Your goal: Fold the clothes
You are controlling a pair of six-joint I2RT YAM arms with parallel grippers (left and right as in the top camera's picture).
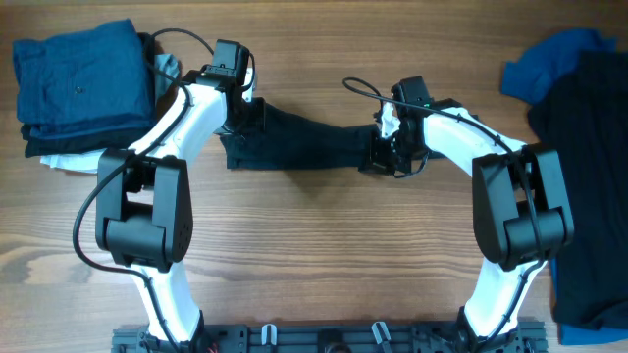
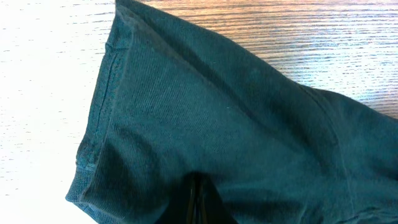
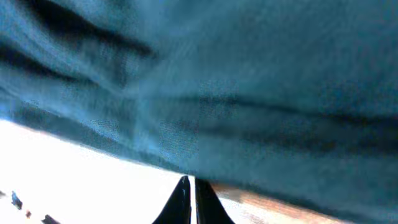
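Note:
A near-black navy shirt [image 1: 304, 142] hangs stretched in a narrow band between my two grippers, over the middle of the table. My left gripper [image 1: 242, 116] holds its left end. In the left wrist view the shirt [image 2: 205, 112] fills most of the frame and the gripper [image 2: 199, 200] is shut, with cloth bunched around the fingertips. My right gripper [image 1: 389, 149] is at its front edge, short of the right end. In the right wrist view the gripper [image 3: 190, 184] is shut at the lower edge of the shirt [image 3: 236, 81], which spreads blurred above it.
A stack of folded clothes [image 1: 78, 83], blue on top of dark and white ones, sits at the back left. A loose pile of blue and dark garments [image 1: 584, 127] lies along the right edge. Bare wood table [image 1: 314, 255] lies in front of the shirt.

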